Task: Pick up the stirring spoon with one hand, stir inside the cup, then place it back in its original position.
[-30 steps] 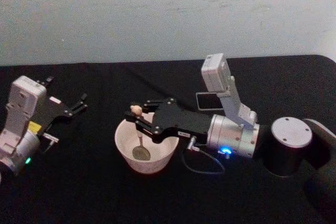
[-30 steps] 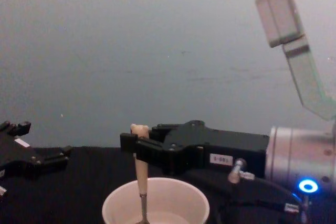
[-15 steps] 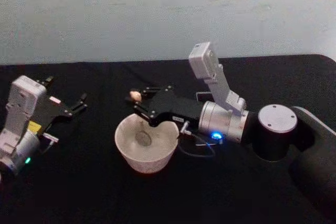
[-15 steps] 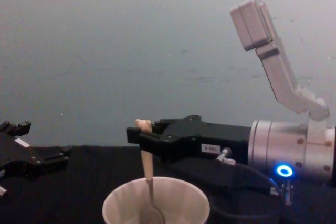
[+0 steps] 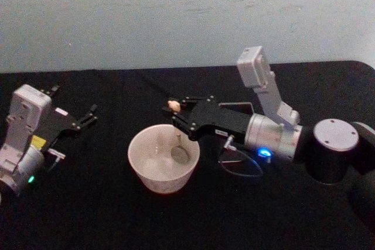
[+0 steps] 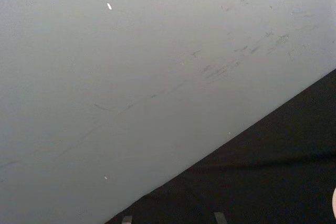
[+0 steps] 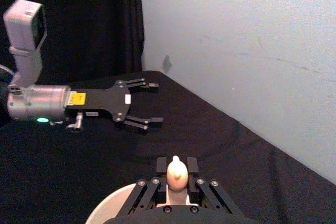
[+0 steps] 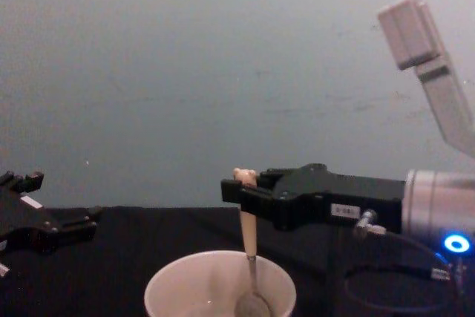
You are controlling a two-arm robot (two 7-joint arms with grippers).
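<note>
Stirring spoon (image 8: 250,239) in right end effector (image 8: 239,191); chest view: bowl inside cup (image 8: 194,281).

A black-clothed table (image 5: 88,215) carries the cream-white cup (image 5: 161,177) near its middle

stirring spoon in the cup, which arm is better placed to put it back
Right. The right pincer is shut on the handle of the stirring spoon, whose bowl sits inside the cup. The left pincer is open, off to the left, apart from both.

Cream-white cup (image 5: 155,177), beige-handled stirring spoon (image 8: 250,239) — black table (image 5: 88,215), pale grey wall (image 5: 176,16).
</note>
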